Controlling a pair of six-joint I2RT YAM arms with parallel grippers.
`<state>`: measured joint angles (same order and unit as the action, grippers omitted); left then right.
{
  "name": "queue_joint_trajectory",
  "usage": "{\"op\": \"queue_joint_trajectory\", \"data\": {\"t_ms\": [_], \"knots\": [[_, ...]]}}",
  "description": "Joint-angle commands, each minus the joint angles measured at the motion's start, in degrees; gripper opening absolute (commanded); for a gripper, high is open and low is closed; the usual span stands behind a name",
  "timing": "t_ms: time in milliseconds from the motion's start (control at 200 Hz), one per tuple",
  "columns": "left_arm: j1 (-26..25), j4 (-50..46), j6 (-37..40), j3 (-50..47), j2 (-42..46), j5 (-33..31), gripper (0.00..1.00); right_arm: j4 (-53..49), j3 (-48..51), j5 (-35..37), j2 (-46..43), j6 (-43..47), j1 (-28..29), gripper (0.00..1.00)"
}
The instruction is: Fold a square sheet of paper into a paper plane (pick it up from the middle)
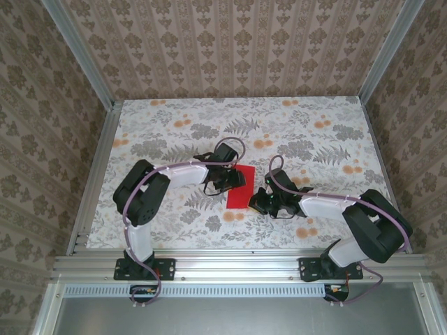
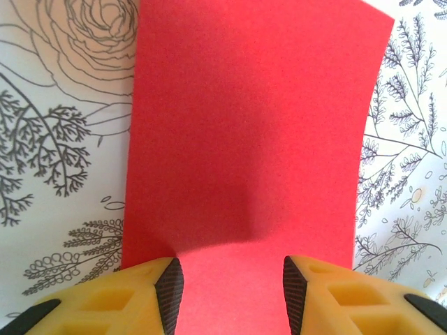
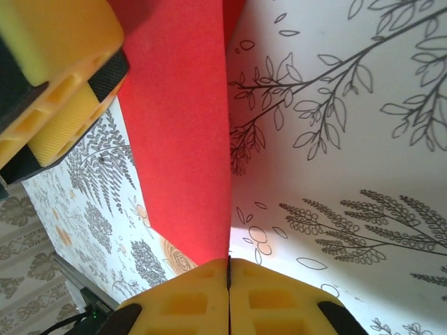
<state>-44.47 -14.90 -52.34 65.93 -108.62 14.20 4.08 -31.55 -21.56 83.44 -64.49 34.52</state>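
The square sheet of paper (image 1: 239, 190) is bright red and sits at the middle of the table between both arms. In the left wrist view the paper (image 2: 251, 139) spreads out ahead of and under my left gripper (image 2: 232, 296), whose jaws stand apart over its near edge. My left gripper (image 1: 229, 179) is at the sheet's left side. My right gripper (image 1: 260, 202) is at its right side. In the right wrist view my right gripper (image 3: 229, 266) is shut with the paper's (image 3: 181, 139) edge running into the seam between the jaws, and that side is lifted off the table.
The table (image 1: 314, 132) has a floral cloth. Aluminium rails (image 1: 237, 265) run along the near edge and both sides, with wallpapered walls behind. A yellow finger of the left gripper (image 3: 59, 84) shows close by at the top left of the right wrist view.
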Motion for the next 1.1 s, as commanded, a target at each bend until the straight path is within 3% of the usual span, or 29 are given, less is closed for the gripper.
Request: {"op": "queue_joint_trajectory", "data": {"t_ms": [0,240,450,710,980,1095], "knots": [[0.62,-1.2,-0.07,-2.41,2.05,0.23,0.48,-4.84,-2.15,1.01,-0.7,1.45,-0.53,0.04],[0.83,5.14,2.62,-3.75,7.4,1.43,0.56,-15.4,-7.21,-4.85,0.71,13.24,-1.95,0.02],[2.4,3.26,3.55,-4.32,6.22,-1.54,0.5,-20.54,-10.67,-6.91,2.55,19.05,-3.66,0.02],[2.81,3.41,5.44,-2.52,2.98,-0.89,0.43,-20.68,-12.2,-8.44,4.8,19.54,-3.94,0.03],[2.83,0.3,5.32,-1.45,-0.27,-3.08,0.38,-16.29,-10.45,-6.47,3.15,14.21,-4.2,0.21],[2.74,0.17,5.31,-1.57,-0.76,-2.78,0.37,-14.29,-8.86,-4.98,2.16,11.31,-4.24,0.23]]}}
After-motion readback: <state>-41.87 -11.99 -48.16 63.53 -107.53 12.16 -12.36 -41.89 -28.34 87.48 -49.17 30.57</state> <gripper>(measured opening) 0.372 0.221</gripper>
